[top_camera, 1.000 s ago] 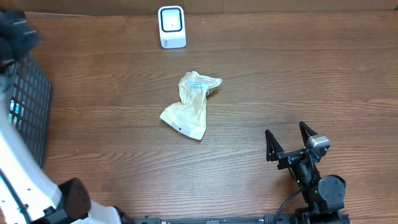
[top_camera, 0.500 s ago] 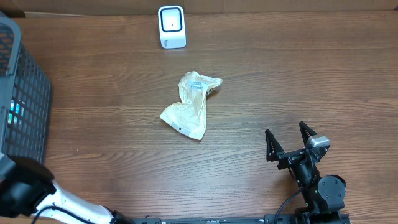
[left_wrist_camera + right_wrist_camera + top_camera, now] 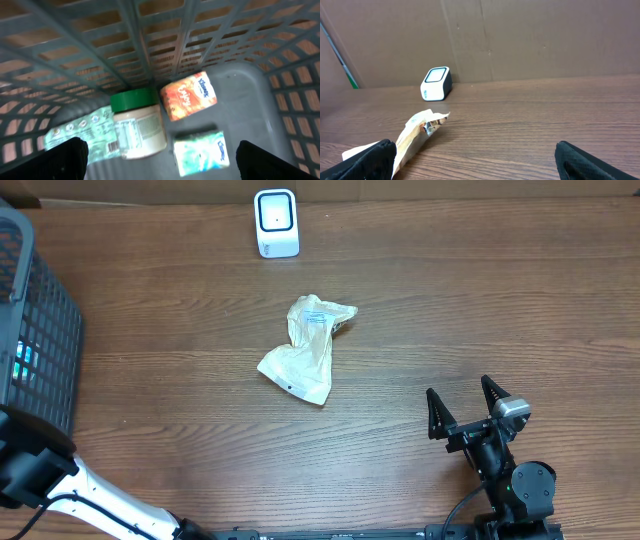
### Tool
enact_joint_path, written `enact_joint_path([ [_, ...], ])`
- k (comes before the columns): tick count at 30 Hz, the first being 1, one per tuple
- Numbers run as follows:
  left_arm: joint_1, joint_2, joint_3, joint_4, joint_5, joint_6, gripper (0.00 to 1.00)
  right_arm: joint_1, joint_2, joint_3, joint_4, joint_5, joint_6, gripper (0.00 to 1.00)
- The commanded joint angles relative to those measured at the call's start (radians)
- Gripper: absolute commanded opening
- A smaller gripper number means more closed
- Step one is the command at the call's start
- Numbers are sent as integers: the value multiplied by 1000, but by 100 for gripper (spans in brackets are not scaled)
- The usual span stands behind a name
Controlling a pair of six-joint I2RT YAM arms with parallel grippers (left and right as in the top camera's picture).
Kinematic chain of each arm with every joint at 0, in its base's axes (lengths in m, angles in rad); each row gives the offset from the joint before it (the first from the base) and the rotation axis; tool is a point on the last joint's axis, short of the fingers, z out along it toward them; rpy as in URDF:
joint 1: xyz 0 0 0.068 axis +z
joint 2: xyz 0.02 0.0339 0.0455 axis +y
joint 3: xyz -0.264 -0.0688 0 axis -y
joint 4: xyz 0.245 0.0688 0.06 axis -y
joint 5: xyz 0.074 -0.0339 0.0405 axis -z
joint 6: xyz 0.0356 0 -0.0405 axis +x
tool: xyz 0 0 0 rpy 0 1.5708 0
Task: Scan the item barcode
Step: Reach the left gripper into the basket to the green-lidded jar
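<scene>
The white barcode scanner [image 3: 276, 222] stands at the table's far edge, also in the right wrist view [image 3: 436, 82]. A crumpled tan pouch [image 3: 305, 348] lies mid-table, its label facing up. My left gripper [image 3: 162, 162] is open above the inside of the grey basket [image 3: 45, 350]. Below it lie a green-lidded jar [image 3: 136, 125], an orange tissue pack [image 3: 188, 95], a teal tissue pack [image 3: 201, 152] and a green packet with a barcode [image 3: 80, 132]. My right gripper [image 3: 466, 408] rests open at the near right, holding nothing, with the pouch [image 3: 417, 132] ahead to its left.
The basket's lattice walls [image 3: 150, 35] surround the items below the left gripper. The left arm's white link [image 3: 100, 500] crosses the near left corner. A cardboard wall [image 3: 520, 40] backs the table behind the scanner.
The left arm has swung from the basket's far end toward the bottom left corner of the overhead view, uncovering the basket. The right arm, pouch and scanner have not moved.
</scene>
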Motion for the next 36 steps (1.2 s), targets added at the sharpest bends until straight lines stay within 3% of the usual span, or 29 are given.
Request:
enact_joint_path([
  [1,-6,46,-50,20,-24,19,97,-3,-3,-11,5,-2,-2,100],
  [17,-6,55,-418,336,-58,19,97,-3,-3,-11,5,-2,-2,100],
  [26,-6,56,-461,380,-58,19,80,-3,-3,-11,5,-2,-2,100],
  [28,-6,56,-461,381,-58,19,71,-3,-3,-11,5,-2,-2,100],
  [36,-7,42,-401,340,-58,20,59,-3,-3,-11,5,-2,-2,100],
])
